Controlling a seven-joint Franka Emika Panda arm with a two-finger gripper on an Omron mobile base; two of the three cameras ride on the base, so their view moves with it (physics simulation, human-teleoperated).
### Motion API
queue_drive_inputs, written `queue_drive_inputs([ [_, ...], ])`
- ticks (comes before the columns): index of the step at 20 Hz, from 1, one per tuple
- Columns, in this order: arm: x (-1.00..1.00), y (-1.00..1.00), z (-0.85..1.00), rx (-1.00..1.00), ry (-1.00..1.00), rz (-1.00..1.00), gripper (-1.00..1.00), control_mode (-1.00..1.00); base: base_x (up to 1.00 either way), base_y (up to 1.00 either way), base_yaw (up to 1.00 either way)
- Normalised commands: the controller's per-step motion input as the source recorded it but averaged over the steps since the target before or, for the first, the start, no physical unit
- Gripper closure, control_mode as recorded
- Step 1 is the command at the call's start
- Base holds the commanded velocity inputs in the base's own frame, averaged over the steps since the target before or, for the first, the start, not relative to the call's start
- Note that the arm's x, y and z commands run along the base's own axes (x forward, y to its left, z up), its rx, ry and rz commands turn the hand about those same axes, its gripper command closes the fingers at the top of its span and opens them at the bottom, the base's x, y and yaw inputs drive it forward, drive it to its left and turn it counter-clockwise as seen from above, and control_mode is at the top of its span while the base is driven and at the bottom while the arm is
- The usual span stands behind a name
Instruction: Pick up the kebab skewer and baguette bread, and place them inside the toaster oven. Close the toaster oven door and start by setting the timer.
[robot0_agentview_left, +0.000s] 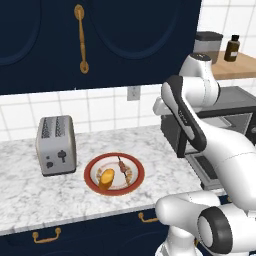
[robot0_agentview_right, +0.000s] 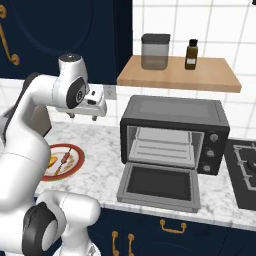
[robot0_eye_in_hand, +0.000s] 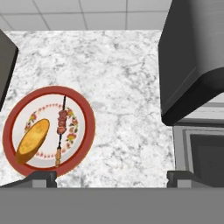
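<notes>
Kebab skewer (robot0_eye_in_hand: 61, 131) and baguette bread (robot0_eye_in_hand: 33, 141) both lie on the red-rimmed plate (robot0_eye_in_hand: 87, 114) at the lower left of the hand view, the bread toward the plate's left side and the skewer just right of it running up and down the frame, the two close but apart. The gripper (robot0_eye_in_hand: 112, 178) looks straight down at the marble counter (robot0_eye_in_hand: 118, 78); its two dark fingertips (robot0_eye_in_hand: 43, 176) sit far apart at the bottom corners of that view, spread wide with nothing between them. In the right base view the gripper (robot0_agentview_right: 84, 116) hangs in the air at the left centre of the frame, held high above the counter, with the white arm bent in a tall arch rising from the lower left and the hand turned downward. In the left base view the arm crosses the right half of the frame in front of the oven. The toaster oven (robot0_agentview_right: 175, 131) stands at the centre of the right base view, and the toaster oven door (robot0_agentview_right: 159, 186) is folded down flat in front of it, leaving the cavity open. A silver toaster (robot0_agentview_left: 56, 145) stands at the left of the left base view, just beside the plate. Above the oven a wooden shelf (robot0_agentview_right: 179, 75) carries a grey canister (robot0_agentview_right: 155, 50) and a brown bottle (robot0_agentview_right: 191, 54).
</notes>
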Motion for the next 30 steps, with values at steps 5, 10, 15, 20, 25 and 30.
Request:
queue_drive_inputs([
  [5,0.00,0.00,0.00,0.00,0.00,0.00,-1.00,1.00,0.00,0.00,0.00],
  [10,0.00,0.00,0.00,0.00,0.00,0.00,-1.00,1.00,0.00,0.00,0.00],
  [15,0.00,0.00,0.00,0.00,0.00,0.00,-1.00,-1.00,0.00,0.00,0.00],
  [20,0.00,0.00,0.00,0.00,0.00,0.00,-1.00,-1.00,0.00,0.00,0.00],
  [25,0.00,0.00,0.00,0.00,0.00,0.00,-1.00,-1.00,0.00,0.00,0.00],
  [30,-0.39,-0.13,-0.06,0.00,-0.01,0.00,-1.00,-1.00,0.00,0.00,0.00],
])
